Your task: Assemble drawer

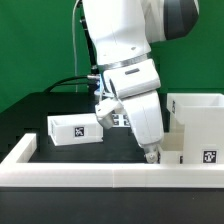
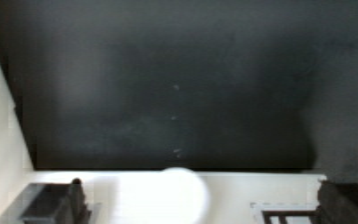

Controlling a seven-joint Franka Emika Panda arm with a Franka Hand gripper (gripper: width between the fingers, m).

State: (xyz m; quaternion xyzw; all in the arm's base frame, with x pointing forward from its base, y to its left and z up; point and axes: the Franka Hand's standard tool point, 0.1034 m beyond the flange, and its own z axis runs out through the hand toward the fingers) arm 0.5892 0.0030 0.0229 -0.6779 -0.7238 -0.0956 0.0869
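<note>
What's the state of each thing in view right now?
gripper: open, down low by the housing.
loose tray: upright on the table, open top up, ungripped, at the exterior view's left.
housing: standing upright at the exterior view's right.
second tray: against the housing, partly hidden by the gripper; cannot tell if it is inserted.

Table: black, matte top; fills the middle of the exterior view and most of the wrist view.
Border wall: long, low, white; runs across the lower part of the exterior view and turns back at lower left.
Backdrop: plain green, upper left.
Cables: black, thin, against the backdrop at upper left.
</note>
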